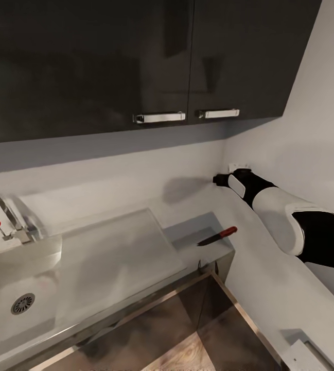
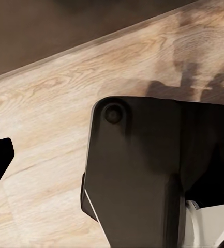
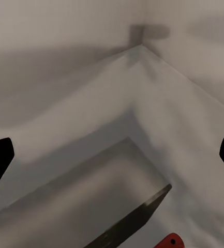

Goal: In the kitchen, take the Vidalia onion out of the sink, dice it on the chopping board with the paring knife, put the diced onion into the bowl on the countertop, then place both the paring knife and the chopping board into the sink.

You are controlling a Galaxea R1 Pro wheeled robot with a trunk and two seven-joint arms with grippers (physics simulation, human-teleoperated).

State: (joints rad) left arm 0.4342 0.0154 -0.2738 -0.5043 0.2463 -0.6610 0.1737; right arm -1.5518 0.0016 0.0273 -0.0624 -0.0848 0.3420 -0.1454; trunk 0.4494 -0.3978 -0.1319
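The paring knife (image 1: 217, 236) is lying on the grey tabletop (image 1: 203, 242) right of centre, beside the sink's (image 1: 17, 304) drainboard. The right gripper's (image 3: 114, 155) fingers are hanging wide apart above it. Left fingers: cannot tell.

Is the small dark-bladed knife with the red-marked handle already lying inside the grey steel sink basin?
No: in the head view the small dark-bladed knife lies on the glossy grey countertop beyond the flat drainboard, well away from the grey steel sink basin.
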